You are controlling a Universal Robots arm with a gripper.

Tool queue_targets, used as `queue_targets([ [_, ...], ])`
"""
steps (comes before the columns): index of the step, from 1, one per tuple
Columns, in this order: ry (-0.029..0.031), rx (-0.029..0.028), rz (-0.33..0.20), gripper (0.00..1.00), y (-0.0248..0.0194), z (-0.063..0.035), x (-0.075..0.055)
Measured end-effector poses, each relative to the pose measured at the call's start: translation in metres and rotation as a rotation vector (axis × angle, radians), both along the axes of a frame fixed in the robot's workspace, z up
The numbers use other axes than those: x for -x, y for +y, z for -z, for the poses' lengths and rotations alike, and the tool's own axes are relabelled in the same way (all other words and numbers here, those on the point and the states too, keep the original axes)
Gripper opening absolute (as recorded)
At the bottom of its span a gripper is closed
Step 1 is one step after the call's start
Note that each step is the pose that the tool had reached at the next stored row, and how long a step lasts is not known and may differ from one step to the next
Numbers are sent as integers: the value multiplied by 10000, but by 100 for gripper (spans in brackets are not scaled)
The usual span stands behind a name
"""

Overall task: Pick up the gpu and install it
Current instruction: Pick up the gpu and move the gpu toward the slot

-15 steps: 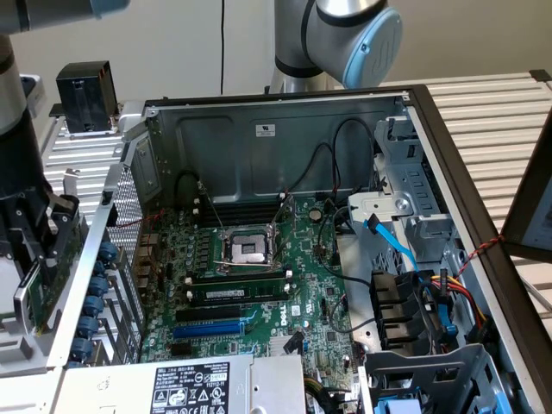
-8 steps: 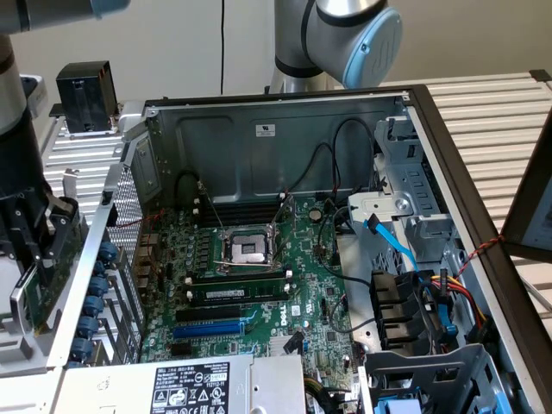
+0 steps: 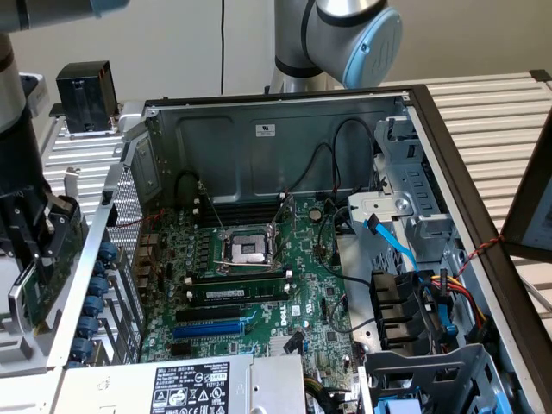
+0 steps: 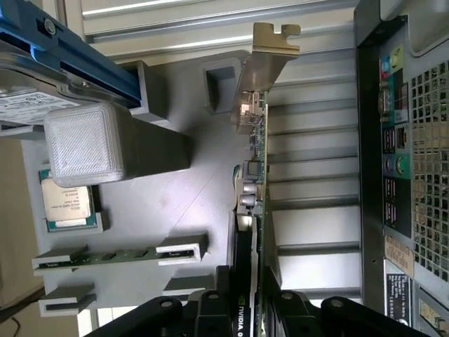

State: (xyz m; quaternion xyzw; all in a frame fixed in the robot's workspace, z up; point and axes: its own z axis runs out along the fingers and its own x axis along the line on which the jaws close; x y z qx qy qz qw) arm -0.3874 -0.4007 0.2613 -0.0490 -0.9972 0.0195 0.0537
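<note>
The gpu is a green card with a silver end bracket, standing on edge just outside the case wall at the exterior view's left. My gripper comes down on it from above. In the wrist view the gpu shows edge-on, its bracket at the far end and its black shroud with white lettering between my fingers. My gripper is shut on the gpu, one black finger on each side. The large green motherboard lies inside the open case, with a blue slot near its front.
A grey parts tray lies under the card, holding a processor, a memory stick and grey blocks. The case's rear panel stands close beside the card. Cables and drive cages crowd the case at the exterior view's right.
</note>
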Motion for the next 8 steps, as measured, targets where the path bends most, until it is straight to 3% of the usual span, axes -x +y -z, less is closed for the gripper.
queue_targets([
  [8, -1, 1, -17, 27, -1, -364, 36],
])
